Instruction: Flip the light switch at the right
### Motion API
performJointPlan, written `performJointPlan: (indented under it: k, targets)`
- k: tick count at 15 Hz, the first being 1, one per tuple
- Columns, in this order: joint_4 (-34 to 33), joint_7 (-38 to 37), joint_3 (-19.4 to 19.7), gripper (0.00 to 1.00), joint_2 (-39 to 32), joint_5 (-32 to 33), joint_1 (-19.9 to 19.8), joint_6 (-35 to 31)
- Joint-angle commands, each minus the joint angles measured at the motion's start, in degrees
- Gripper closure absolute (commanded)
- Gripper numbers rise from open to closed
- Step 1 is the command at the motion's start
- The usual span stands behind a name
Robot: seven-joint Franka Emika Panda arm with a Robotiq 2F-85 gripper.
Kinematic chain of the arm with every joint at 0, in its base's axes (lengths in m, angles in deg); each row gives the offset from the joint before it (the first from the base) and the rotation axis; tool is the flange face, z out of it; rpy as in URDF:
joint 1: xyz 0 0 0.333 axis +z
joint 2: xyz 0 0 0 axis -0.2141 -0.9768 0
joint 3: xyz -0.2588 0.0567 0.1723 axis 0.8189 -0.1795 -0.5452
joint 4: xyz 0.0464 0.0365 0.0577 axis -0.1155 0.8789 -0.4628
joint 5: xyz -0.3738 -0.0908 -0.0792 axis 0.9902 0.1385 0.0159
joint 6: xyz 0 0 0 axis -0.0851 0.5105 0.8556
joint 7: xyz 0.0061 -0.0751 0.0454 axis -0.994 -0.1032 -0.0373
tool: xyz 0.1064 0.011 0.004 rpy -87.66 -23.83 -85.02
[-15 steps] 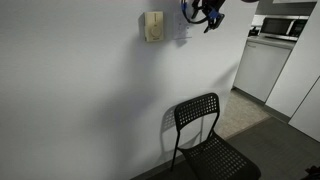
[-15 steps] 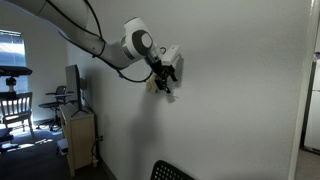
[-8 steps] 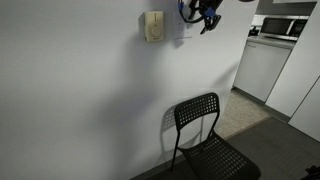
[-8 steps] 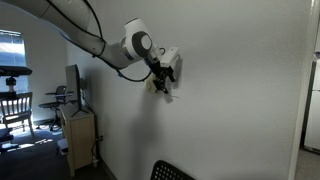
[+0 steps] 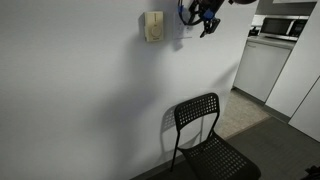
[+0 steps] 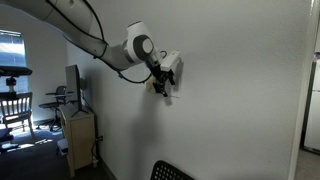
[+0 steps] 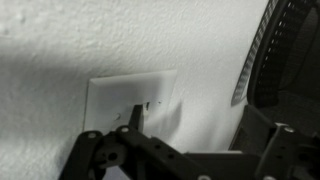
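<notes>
The light switch (image 7: 128, 98) is a white square wall plate with small toggles, seen close in the wrist view. It shows faintly in an exterior view (image 5: 181, 30), just right of a cream-yellow box with a dial (image 5: 153, 26). My gripper (image 7: 198, 125) is up close to the wall with its jaws apart and empty. One dark fingertip (image 7: 135, 117) is in front of the plate near the toggles, and the other finger is off to the right of the plate. The gripper shows high on the wall in both exterior views (image 5: 203, 14) (image 6: 165, 80).
A black chair (image 5: 205, 135) stands against the wall below the switch. A kitchen counter with a microwave (image 5: 280, 28) is off to the side. A wooden cabinet (image 6: 80, 135) and a desk with a chair (image 6: 12, 105) stand at the far end of the wall.
The gripper has edged slightly closer to the switch plate. The arm has otherwise hardly moved.
</notes>
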Motion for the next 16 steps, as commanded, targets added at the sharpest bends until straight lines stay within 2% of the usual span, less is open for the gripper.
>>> performJointPlan:
  k: [1,8,10,16]
  targets:
    - [0.15,1.41,-1.70,0.00,-1.62,-1.75,-1.59,1.72]
    - [0.17,0.74,-1.62,0.00,-1.10,-1.45,-1.35,3.77]
    - [1.92,-0.11,-1.15,0.00,1.81,0.07,-0.95,7.47]
    - [3.97,0.77,-1.96,0.00,8.20,2.99,0.05,25.27]
